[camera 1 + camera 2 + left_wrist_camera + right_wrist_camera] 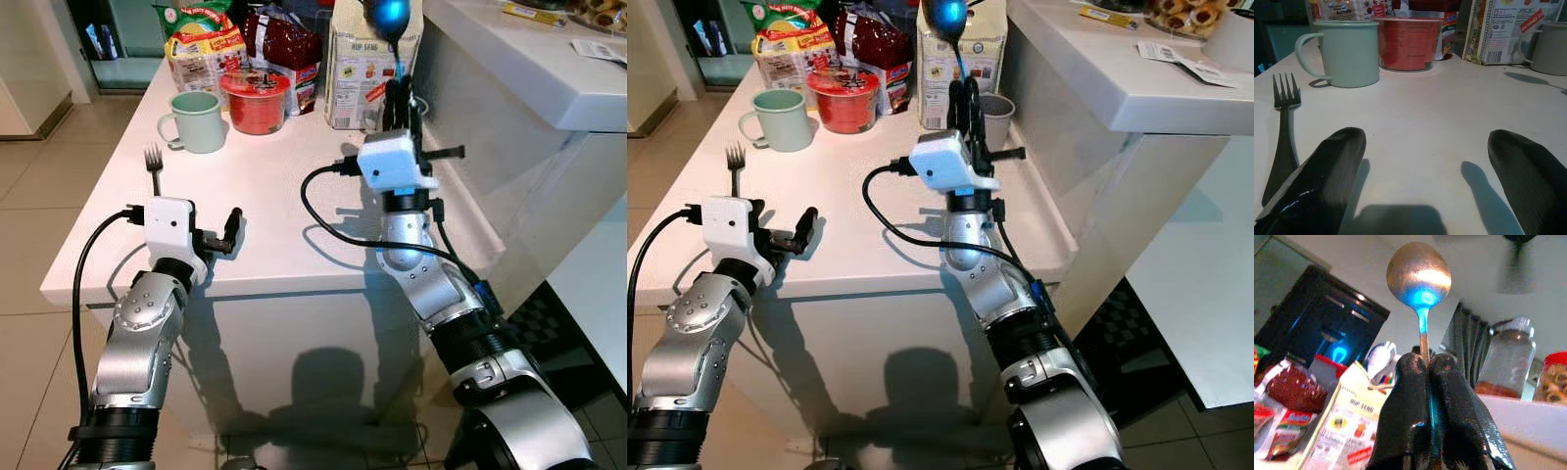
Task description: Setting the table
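A dark fork (pixel 153 164) lies on the white table (pixel 274 215) near its left edge, tines pointing away from me. My left gripper (pixel 217 235) rests low at the table's front edge, open, just right of the fork's handle (pixel 1281 147), holding nothing. My right gripper (pixel 400 98) is raised above the table's right side, pointing up, and is shut on the handle of a spoon (pixel 1420 279). The spoon's bowl (pixel 390 14) stands upright above the fingers. A pale green mug (pixel 195 121) and a red bowl (pixel 256 101) stand further back.
Food packets and a carton (pixel 358 69) crowd the table's far end. A grey cup (pixel 996 119) stands by the carton on the right. A white counter (pixel 519 59) rises on the right side. Tiled floor lies to the left.
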Robot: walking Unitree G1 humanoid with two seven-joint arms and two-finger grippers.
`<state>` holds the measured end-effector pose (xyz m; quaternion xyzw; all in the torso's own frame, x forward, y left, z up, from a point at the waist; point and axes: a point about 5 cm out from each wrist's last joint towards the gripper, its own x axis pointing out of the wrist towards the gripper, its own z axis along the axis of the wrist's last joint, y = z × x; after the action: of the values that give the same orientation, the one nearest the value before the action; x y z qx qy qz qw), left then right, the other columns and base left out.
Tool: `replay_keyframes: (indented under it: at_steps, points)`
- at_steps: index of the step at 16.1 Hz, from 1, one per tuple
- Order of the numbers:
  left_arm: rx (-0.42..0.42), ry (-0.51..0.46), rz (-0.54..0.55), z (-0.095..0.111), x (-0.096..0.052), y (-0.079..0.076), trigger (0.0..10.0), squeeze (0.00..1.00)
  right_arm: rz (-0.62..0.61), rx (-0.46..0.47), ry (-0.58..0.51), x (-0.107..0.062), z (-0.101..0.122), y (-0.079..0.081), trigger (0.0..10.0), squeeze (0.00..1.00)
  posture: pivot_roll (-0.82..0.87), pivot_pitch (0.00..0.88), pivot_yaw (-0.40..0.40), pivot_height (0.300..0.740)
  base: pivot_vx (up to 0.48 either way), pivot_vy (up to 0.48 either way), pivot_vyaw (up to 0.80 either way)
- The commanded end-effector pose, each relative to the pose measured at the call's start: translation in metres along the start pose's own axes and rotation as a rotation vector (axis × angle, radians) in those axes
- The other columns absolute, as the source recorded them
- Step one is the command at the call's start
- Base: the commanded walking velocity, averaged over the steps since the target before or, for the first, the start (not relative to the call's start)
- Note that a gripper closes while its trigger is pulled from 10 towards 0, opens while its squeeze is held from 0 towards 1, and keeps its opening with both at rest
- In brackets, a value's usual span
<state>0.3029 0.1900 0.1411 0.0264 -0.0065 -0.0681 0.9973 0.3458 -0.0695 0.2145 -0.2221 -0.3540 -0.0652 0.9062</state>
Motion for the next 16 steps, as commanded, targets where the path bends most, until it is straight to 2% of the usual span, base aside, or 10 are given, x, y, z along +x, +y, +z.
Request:
replay_keyframes:
  at_steps: [1,12,16]
  points:
    - [-0.012,-0.02,0.01,0.0071,0.0033,0.0006,10.0,0.0,-0.02,0.008,0.026,0.0022,-0.003,-0.0038,0.0,0.0,0.23,0.0,-0.028,0.74,0.0,0.0,0.0]
    - [-0.056,-0.036,-0.002,0.0128,0.0065,-0.0028,10.0,0.0,-0.012,-0.002,0.056,-0.0008,-0.0089,-0.0041,0.0,0.0,0.22,0.0,-0.017,0.74,0.0,0.0,0.0]
    - [-0.066,-0.038,-0.007,0.0135,0.007,-0.0044,10.0,0.0,-0.01,-0.006,0.06,-0.0014,-0.0097,-0.0043,0.0,0.0,0.22,0.0,-0.016,0.74,-0.317,0.0,0.0]
